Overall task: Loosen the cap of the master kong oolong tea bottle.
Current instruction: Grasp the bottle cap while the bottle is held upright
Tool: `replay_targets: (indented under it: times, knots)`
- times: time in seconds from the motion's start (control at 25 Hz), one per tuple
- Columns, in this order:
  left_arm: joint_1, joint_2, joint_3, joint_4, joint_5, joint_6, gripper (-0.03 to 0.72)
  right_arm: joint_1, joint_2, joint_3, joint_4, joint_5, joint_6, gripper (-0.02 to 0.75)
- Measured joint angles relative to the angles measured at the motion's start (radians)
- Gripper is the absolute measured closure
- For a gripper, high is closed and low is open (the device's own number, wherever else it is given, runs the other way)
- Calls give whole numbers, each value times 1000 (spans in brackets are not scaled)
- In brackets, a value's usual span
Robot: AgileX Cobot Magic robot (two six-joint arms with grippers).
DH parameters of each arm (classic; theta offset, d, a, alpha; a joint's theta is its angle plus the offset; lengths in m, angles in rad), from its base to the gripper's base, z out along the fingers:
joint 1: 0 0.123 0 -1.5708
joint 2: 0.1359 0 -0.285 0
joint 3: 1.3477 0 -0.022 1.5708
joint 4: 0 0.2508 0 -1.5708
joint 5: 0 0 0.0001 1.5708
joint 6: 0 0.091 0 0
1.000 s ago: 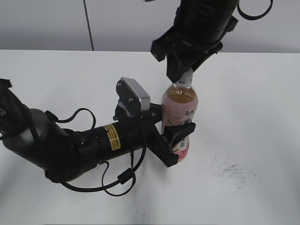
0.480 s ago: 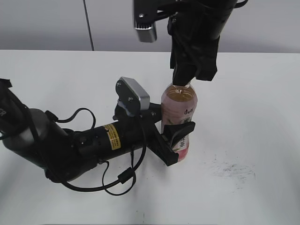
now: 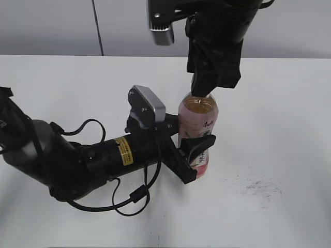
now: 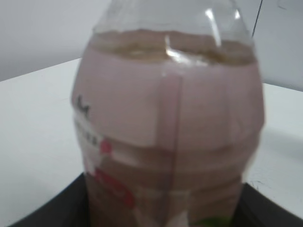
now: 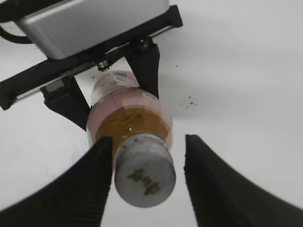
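Standing upright near the middle of the white table, long axis vertical, the master kong oolong tea bottle has the left arm close beside it, far from the edges. Left tool is clenched on its lower body. Right tool hangs over the cap, one finger touching, the other apart, so not gripping.

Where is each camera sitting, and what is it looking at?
Exterior view: above the table's front, slanting down at the oolong tea bottle; both arms show.
Left wrist view: on the left arm, facing the label sideways; dark finger edges show.
Right wrist view: above, looking down on the cap between its fingers.
All share the bottle.
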Motion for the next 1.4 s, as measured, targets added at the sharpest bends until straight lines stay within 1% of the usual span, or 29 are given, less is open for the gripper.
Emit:
replay_targets:
  times: [0.04,0.12,0.2,0.32,0.4,0.52,0.6,0.68,0.72,0.84,1.08,1.4]
  knots:
    - [0,0,0,0,0,0,307,0,-4,0,4,0,0,267]
    - [0,0,0,0,0,0,307,0,-16,0,15,0,14,221]
    - [0,0,0,1,0,0,307,0,-33,0,31,0,66,202]
    - [0,0,0,1,0,0,307,0,-72,0,75,0,239,193]
    - [0,0,0,1,0,0,307,0,-97,-12,92,0,408,192]
    - [0,0,0,1,0,0,307,0,-113,-25,85,0,751,192]
    - [0,0,0,1,0,0,307,0,-113,-27,54,0,1024,192]
    - [0,0,0,1,0,0,307,0,-111,-27,4,0,1206,192]
    - [0,0,0,1,0,0,307,0,-109,-27,-17,0,1265,192]
    - [0,0,0,1,0,1,307,0,-88,-27,-62,0,1339,192]
    - [0,0,0,1,0,1,307,0,-35,-19,-29,0,1370,192]
    - [0,0,0,1,0,1,307,0,-9,0,-23,0,1408,194]
